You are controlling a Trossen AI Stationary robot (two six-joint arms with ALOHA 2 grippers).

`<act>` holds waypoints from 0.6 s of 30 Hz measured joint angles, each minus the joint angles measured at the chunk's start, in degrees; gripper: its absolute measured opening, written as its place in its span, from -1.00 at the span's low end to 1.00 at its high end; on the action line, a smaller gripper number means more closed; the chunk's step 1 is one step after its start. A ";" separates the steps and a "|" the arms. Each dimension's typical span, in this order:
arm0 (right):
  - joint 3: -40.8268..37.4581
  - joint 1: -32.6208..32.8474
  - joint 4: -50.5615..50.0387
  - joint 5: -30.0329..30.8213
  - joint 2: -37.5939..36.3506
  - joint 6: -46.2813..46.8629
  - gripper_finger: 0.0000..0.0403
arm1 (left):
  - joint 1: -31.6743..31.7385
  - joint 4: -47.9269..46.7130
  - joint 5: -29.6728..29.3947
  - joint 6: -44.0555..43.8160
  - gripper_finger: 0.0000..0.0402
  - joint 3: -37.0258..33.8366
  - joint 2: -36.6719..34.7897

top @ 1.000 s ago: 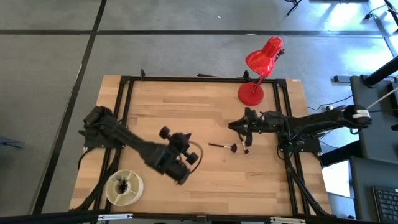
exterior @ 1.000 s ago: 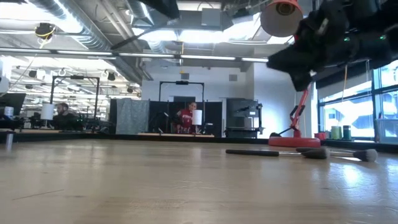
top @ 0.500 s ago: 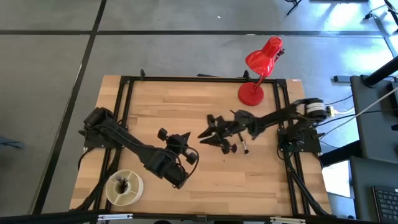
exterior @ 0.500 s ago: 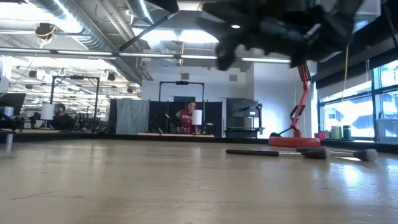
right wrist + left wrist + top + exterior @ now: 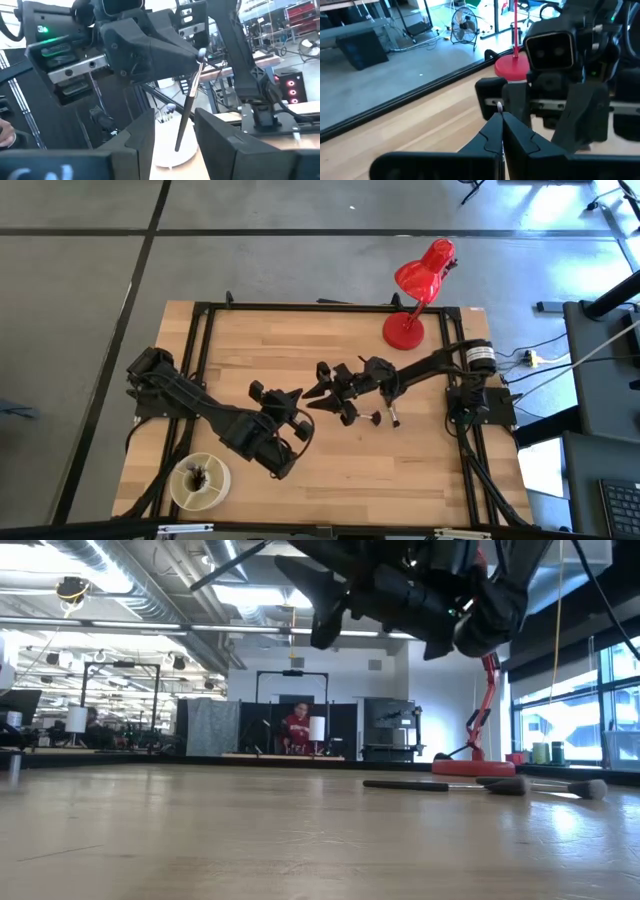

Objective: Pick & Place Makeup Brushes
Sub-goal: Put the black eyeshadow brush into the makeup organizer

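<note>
Sliding in from the right of the high view, the right gripper (image 5: 316, 388) now sits mid-table, fingers spread, facing the left gripper (image 5: 292, 396). That one pinches a makeup brush (image 5: 187, 107), which sticks out at a slant just ahead of the right fingers' gap. Only the right wrist view shows this brush well. Two more brushes (image 5: 372, 417) lie just to the right.

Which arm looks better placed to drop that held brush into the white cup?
The left. Its gripper is shut on the makeup brush, and the white cup stands on its side of the table. The right gripper is open, farther away.
</note>
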 joint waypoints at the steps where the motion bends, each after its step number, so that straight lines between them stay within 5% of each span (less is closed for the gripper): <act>1: 0.66 0.00 -0.10 -0.24 0.37 0.03 -0.31 | 0.00 0.16 -0.07 -0.31 -0.98 0.00 -0.04; 12: 4.76 0.39 -0.16 2.48 3.80 -0.04 -0.34 | 0.63 3.50 1.35 1.52 -0.98 0.07 -0.07; 18: 5.22 0.39 0.65 1.64 3.81 -1.84 -0.63 | 0.63 3.48 1.39 2.06 -0.98 0.07 -0.07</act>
